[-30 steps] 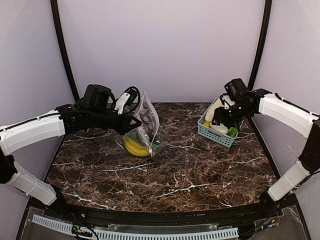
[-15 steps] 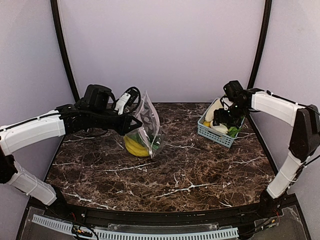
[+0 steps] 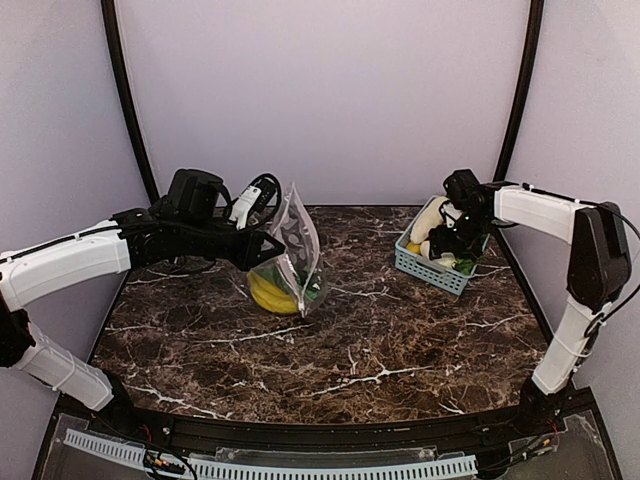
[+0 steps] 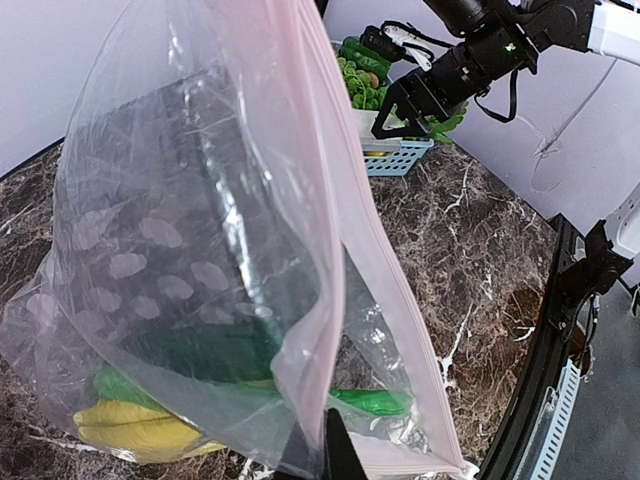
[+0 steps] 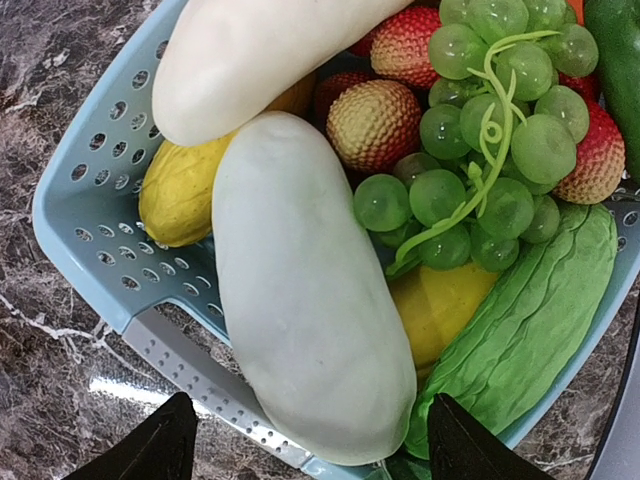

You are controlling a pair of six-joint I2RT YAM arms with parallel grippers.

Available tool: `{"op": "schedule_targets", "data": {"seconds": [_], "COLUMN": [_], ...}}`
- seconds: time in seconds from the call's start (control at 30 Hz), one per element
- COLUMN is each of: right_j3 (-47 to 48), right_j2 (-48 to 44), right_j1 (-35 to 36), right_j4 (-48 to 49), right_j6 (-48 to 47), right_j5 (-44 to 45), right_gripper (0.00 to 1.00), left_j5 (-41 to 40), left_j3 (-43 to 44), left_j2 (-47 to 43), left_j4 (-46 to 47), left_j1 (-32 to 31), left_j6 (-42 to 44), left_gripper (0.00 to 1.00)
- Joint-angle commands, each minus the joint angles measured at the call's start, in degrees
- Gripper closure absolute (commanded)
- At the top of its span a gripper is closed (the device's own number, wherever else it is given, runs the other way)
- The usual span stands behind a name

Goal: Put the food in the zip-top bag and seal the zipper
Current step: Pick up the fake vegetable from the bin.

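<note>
Bag [image 4: 180,250] hangs from the clamped left pincer [image 4: 322,452], mouth up for loading; right pincer [image 5: 315,448] gapes wide just above white veg [image 5: 300,310].

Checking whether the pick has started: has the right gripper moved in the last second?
Yes. The right gripper has shifted slightly left in the top view, further over the blue basket, which has stayed put.

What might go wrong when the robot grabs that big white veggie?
The white vegetable is smooth and rounded, so it might slip from the open right hand. It lies packed beside grapes in the basket, so lifting could drag those out. The left hand pinches just one edge of the zip-top bag, so its mouth may be too narrow.
</note>
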Motion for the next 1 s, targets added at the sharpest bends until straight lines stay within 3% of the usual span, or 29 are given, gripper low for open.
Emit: {"op": "schedule_targets", "data": {"seconds": [0.0, 0.53, 0.97], "right_j3": [2.0, 2.1, 2.1], "right_j2": [1.6, 4.9, 5.8], "right_j1": [-0.5, -0.9, -1.5], "right_j4": [0.3, 0.8, 1.8], "right_j6": [-1.3, -3.2, -3.9], "right_j5": [1.1, 2.6, 1.6], "right_gripper": [0.24, 0.26, 0.42], "left_j5": [0.6, 0.8, 1.2], "left_j3": [-0.7, -0.6, -0.5], "left_j2": [-0.1, 0.0, 0.6], "left_j4": [-0.2, -0.2, -0.3], "left_j1": [0.3, 0.2, 0.3], "left_j6": [-0.4, -0.5, -0.7], "left_gripper": [0.99, 0.99, 0.99]}}
